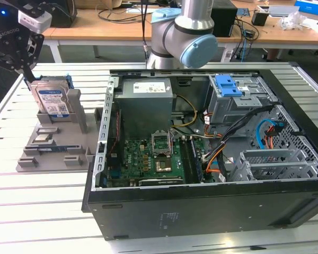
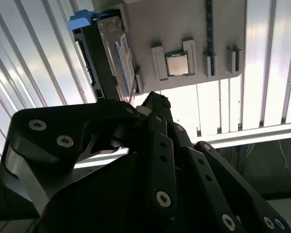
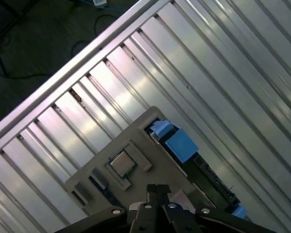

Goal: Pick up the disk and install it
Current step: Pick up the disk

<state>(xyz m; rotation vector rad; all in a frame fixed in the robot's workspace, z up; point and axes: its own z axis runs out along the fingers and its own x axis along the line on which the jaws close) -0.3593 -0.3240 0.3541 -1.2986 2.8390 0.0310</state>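
Exterior view: tool (image 1: 28,78), pinched together and empty, at one top corner of the upright disk (image 1: 52,101).

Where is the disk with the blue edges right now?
The disk stands upright in the grey holder on the exterior view's left, outside the computer case, with the gripper close by its top corner.

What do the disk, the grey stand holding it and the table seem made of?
The disk: silver metal body, by its dull sheen, with a paper-looking label and a blue plastic frame. The stand: likely matte grey plastic, given its even, unreflective colour. The table: metal slats, probably aluminium, given the bright streaky reflections.
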